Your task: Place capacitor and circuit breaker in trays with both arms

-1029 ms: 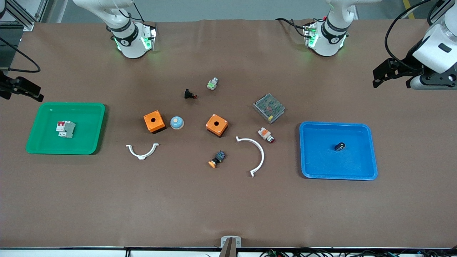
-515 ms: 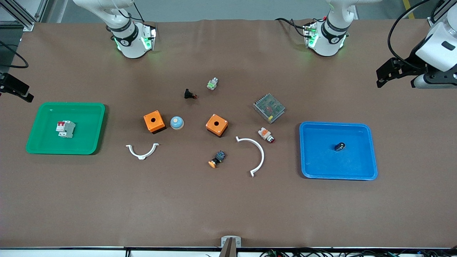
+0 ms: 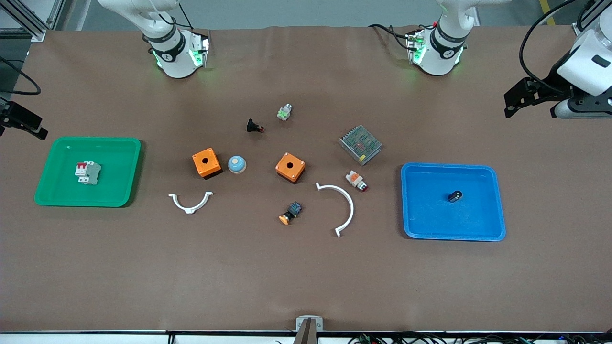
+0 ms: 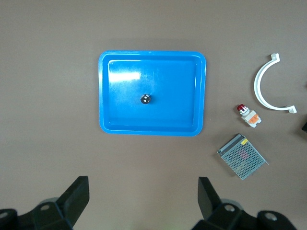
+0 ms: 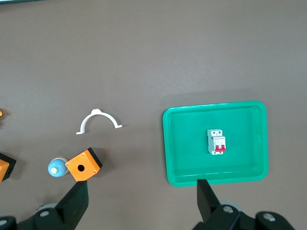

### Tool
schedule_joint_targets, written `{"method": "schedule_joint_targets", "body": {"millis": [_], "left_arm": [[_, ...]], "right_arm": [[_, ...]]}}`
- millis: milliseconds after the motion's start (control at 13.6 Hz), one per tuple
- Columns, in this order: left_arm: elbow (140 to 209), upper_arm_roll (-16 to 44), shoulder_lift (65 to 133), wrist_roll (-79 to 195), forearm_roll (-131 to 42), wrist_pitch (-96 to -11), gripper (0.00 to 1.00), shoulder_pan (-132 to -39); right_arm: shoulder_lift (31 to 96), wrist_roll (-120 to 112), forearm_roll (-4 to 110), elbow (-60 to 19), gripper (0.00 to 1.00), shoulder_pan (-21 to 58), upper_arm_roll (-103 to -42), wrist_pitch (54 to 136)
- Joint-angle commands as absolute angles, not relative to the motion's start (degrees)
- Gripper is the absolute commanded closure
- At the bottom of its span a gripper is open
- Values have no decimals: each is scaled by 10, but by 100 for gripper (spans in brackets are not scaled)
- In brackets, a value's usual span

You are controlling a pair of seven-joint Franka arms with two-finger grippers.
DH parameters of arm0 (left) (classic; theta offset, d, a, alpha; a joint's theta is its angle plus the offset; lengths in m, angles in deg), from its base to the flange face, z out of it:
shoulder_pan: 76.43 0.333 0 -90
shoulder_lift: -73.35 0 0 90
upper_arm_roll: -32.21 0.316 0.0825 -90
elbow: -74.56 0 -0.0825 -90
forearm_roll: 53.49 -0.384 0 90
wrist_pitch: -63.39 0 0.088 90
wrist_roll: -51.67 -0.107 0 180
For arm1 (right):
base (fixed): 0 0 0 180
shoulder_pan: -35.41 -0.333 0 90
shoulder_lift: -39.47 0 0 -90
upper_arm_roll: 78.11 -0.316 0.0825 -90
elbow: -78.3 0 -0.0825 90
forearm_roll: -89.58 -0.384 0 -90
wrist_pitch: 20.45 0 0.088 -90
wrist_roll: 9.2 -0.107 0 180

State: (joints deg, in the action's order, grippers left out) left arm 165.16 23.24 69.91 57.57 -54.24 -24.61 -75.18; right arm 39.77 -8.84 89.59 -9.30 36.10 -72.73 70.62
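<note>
The capacitor (image 3: 455,196), a tiny black cylinder, lies in the blue tray (image 3: 412,224) toward the left arm's end of the table. In the left wrist view it (image 4: 146,99) shows its silvery end face inside the blue tray (image 4: 192,72). The circuit breaker (image 3: 87,172), white-grey with red, lies in the green tray (image 3: 119,191) toward the right arm's end; it also shows in the right wrist view (image 5: 216,142). My left gripper (image 3: 510,102) is open and empty, high over bare table beside the blue tray. My right gripper (image 3: 28,125) is open and empty, high over the table's end by the green tray.
Between the trays lie two orange boxes (image 3: 206,163) (image 3: 290,167), a blue-white dome (image 3: 236,164), two white curved brackets (image 3: 190,201) (image 3: 340,206), a metal mesh unit (image 3: 360,144), an orange-and-white button (image 3: 356,180), a black push-button (image 3: 255,126) and other small parts.
Both grippers have barely moved. The capacitor, the circuit breaker and the other parts have not moved.
</note>
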Motion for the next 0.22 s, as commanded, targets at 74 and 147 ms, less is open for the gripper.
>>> {"method": "schedule_joint_targets", "body": {"millis": [74,147], "left_arm": [[1637,232,704,569,-515,-229,0,-750],[1637,232,704,570,-516,-229,0,-751]], "right_arm": [[406,-86,894,-77,0,364,-730,700],[406,-86,894,-77,0,365,-730,701]]}}
